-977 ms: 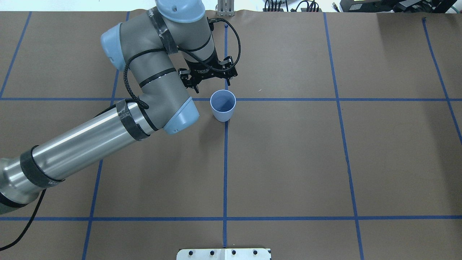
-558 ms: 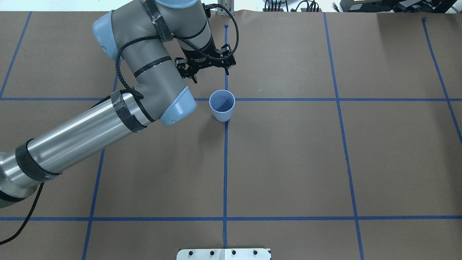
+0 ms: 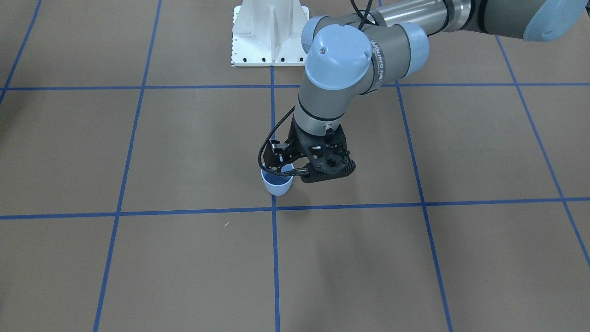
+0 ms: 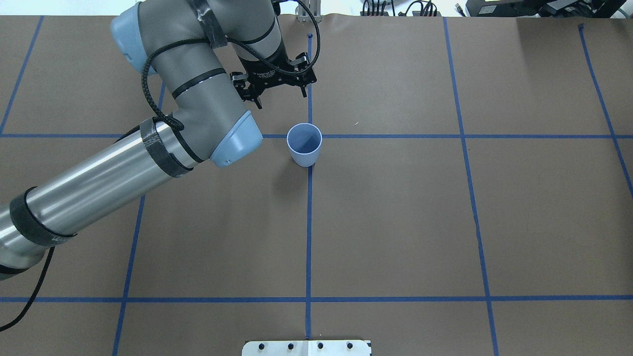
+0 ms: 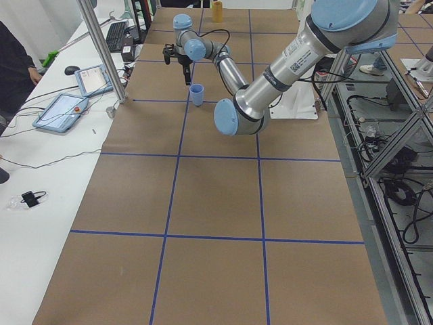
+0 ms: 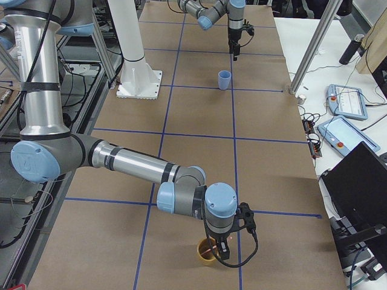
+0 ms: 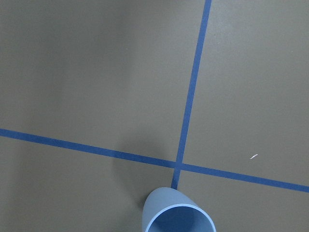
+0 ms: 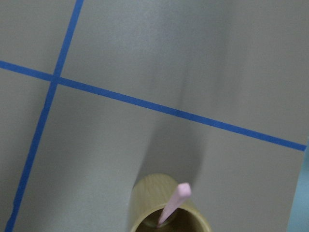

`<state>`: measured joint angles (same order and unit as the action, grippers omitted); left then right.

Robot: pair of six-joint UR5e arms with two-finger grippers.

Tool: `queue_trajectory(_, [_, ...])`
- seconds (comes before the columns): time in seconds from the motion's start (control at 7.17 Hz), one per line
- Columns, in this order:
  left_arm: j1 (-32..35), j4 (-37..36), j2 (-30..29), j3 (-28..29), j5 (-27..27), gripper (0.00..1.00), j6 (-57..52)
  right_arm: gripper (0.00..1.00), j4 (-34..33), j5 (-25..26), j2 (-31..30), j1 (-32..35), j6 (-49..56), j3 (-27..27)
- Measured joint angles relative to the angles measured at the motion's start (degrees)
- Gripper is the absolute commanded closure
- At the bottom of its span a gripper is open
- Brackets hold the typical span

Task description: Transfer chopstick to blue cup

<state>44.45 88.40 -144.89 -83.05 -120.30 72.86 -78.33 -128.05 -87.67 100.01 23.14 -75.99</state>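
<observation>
The blue cup (image 4: 304, 143) stands upright where two blue tape lines cross; it also shows in the front view (image 3: 277, 184) and at the bottom of the left wrist view (image 7: 178, 220). My left gripper (image 4: 280, 97) is open and empty, just beyond the cup and above the table. A pinkish chopstick (image 8: 175, 203) stands tilted in a tan cup (image 8: 145, 205) at the table's right end. My right gripper (image 6: 221, 251) hovers right over that tan cup (image 6: 205, 255); it is open.
A tiny white fleck (image 4: 355, 123) lies on the brown paper right of the blue cup. The white arm mount (image 3: 269, 32) stands at the robot's edge of the table. Tablets and cables (image 5: 64, 112) lie beyond the far edge.
My left arm has drawn back from the blue cup, away from the robot and slightly left, with its gripper still open. The cup has not moved.
</observation>
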Motion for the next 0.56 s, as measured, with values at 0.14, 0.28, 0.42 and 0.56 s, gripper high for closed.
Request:
queue_trajectory(0.14, [0.1, -0.3, 0.3, -0.4, 0.0, 0.02, -0.2, 0.05, 2.1, 0.7, 0.4, 0.0, -0.1, 0.9])
queue_trajectory(0.28, [0.1, -0.5, 0.6, -0.6, 0.0, 0.02, -0.2, 0.13, 2.9, 0.9, 0.6, -0.1, -0.2, 1.3])
queue_trajectory(0.42, [0.1, -0.5, 0.8, -0.8, 0.1, 0.02, -0.2, 0.23, 3.2, 0.8, 0.6, -0.1, -0.2, 1.5])
queue_trajectory(0.56, [0.1, -0.5, 1.0, -0.9, 0.1, 0.02, -0.3, 0.29, 3.2, 0.6, 0.6, -0.1, -0.2, 1.6])
